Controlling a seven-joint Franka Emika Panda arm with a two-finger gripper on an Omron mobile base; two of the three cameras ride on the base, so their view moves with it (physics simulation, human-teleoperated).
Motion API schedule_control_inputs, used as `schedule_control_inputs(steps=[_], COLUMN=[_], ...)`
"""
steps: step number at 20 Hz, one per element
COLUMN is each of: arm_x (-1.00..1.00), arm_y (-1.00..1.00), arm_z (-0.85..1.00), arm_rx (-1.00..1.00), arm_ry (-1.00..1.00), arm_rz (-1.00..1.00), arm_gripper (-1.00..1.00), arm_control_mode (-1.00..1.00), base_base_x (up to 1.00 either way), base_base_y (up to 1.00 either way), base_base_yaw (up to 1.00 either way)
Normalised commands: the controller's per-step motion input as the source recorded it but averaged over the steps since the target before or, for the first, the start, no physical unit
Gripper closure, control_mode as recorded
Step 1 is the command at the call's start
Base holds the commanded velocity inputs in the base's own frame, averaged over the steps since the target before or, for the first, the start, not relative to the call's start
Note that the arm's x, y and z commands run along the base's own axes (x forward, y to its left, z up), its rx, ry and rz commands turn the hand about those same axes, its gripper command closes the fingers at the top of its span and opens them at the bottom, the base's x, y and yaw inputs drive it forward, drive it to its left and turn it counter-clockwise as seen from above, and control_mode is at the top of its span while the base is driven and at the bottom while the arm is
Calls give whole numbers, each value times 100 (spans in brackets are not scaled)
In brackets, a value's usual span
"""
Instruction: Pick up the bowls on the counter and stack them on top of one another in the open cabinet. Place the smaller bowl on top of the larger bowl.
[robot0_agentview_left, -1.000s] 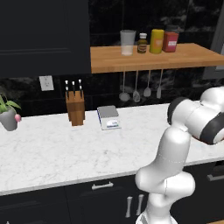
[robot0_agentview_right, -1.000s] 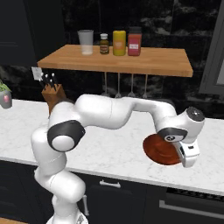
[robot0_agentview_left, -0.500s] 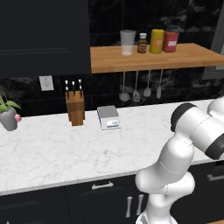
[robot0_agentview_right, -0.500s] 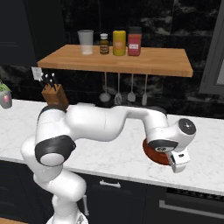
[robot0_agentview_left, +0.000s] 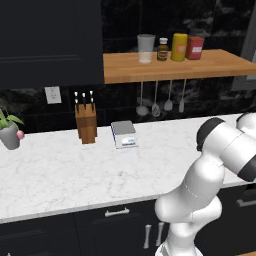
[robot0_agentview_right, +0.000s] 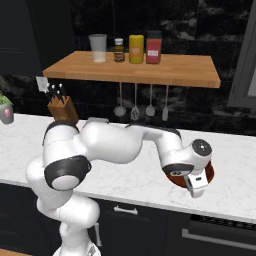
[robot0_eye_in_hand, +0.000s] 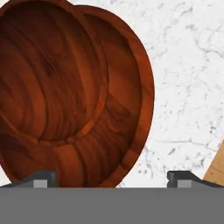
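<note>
In the hand view two glossy reddish-brown bowls lie on the white marble counter (robot0_eye_in_hand: 188, 65). The smaller bowl (robot0_eye_in_hand: 48, 74) appears to sit inside or over the larger bowl (robot0_eye_in_hand: 129, 100), whose wider rim curves round it on the right. My gripper (robot0_eye_in_hand: 113, 179) is open just above them, and the larger bowl's near rim lies between its fingertips (robot0_eye_in_hand: 43, 177). From the right base view the gripper (robot0_agentview_right: 195, 187) hangs low over the counter's front right, with a sliver of reddish bowl (robot0_agentview_right: 209, 174) showing behind the hand.
A knife block (robot0_agentview_left: 86, 124) and a small grey scale (robot0_agentview_left: 124, 134) stand at the back of the counter, with a potted plant (robot0_agentview_left: 10, 132) far left. Above hangs a wooden shelf (robot0_agentview_left: 175, 67) with a cup and jars, utensils dangling beneath. A light wooden patch (robot0_eye_in_hand: 216, 170) shows past the counter edge.
The arm has swung down and the hand has sunk lower over the bowls, shifting slightly left in the right base view. The bowls have not moved.
</note>
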Motion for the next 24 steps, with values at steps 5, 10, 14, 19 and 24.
schedule_control_inputs(steps=[5, 10, 14, 19, 24], arm_x=[18, 26, 28, 16, 0], arm_y=[0, 0, 0, 0, 0], arm_z=[-35, -31, -41, -15, 19], arm_rx=[0, 0, 0, 0, 0], arm_ry=[0, 0, 0, 0, -4], arm_rz=[0, 0, 0, 0, 0], arm_gripper=[-100, -100, -100, 100, 100], arm_control_mode=[-100, -100, -100, -100, -100], base_base_x=[0, 0, 0, 0, 0], base_base_y=[0, 0, 0, 0, 0], base_base_yaw=[0, 0, 0, 0, 0])
